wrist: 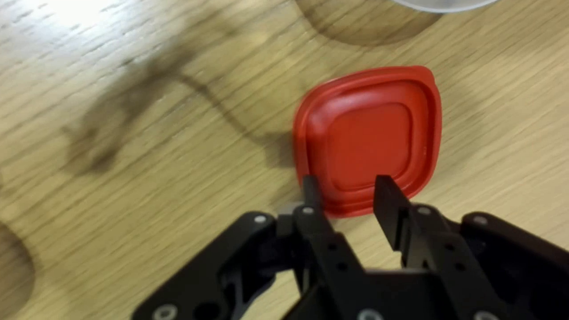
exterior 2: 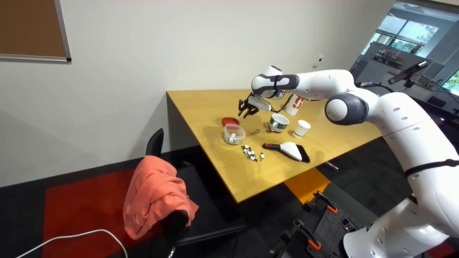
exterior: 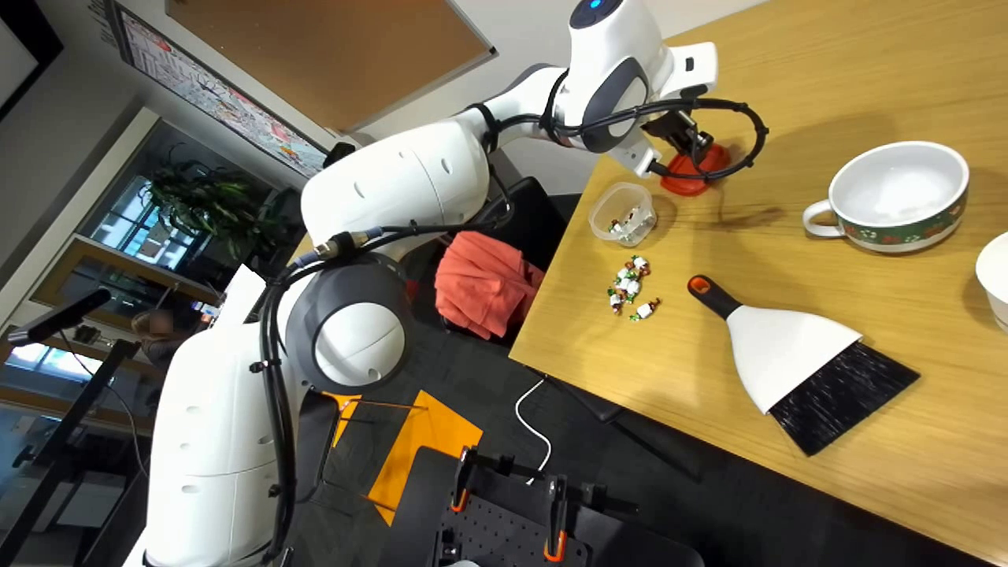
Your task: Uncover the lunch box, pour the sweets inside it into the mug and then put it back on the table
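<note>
The clear lunch box [exterior: 620, 211] stands uncovered near the table edge, with wrapped sweets [exterior: 630, 227] inside; it also shows in an exterior view [exterior 2: 234, 134], and its rim [wrist: 444, 6] shows at the top of the wrist view. Its red lid [wrist: 371, 142] lies flat on the table beside it, also in both exterior views [exterior: 715, 160] [exterior 2: 230, 121]. The white mug [exterior: 898, 197] with a green patterned band stands apart, also in an exterior view [exterior 2: 278, 122]. My gripper [wrist: 347, 182] is open and empty; in an exterior view [exterior 2: 243, 114] it hovers above the table, apart from the lid.
Several loose sweets [exterior: 628, 283] lie on the table near the box. A white brush [exterior: 787, 350] with black bristles lies nearby. A white paper cup [exterior 2: 301, 128] and a white container with a red mark [exterior 2: 295, 104] stand beyond the mug. A chair with a coral cloth [exterior 2: 157, 193] stands beside the table.
</note>
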`<state>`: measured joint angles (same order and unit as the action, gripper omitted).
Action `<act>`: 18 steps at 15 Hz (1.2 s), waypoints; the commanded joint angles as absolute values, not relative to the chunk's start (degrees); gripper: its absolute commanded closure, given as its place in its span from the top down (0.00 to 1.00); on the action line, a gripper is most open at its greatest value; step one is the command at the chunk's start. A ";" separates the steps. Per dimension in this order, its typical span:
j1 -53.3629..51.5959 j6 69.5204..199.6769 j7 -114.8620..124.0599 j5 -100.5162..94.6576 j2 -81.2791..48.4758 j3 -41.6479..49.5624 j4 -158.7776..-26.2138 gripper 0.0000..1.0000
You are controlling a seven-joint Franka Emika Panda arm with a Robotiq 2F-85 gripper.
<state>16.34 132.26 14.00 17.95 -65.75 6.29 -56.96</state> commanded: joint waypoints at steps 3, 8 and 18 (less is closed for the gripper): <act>15.85 131.31 12.74 17.80 -62.75 6.07 -59.81 0.84; 16.50 130.38 8.29 18.71 -54.42 4.22 -71.18 1.00; 15.40 132.40 -0.73 16.75 -36.91 4.71 -97.46 1.00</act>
<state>16.14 129.76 0.90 17.94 -44.20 4.85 -86.32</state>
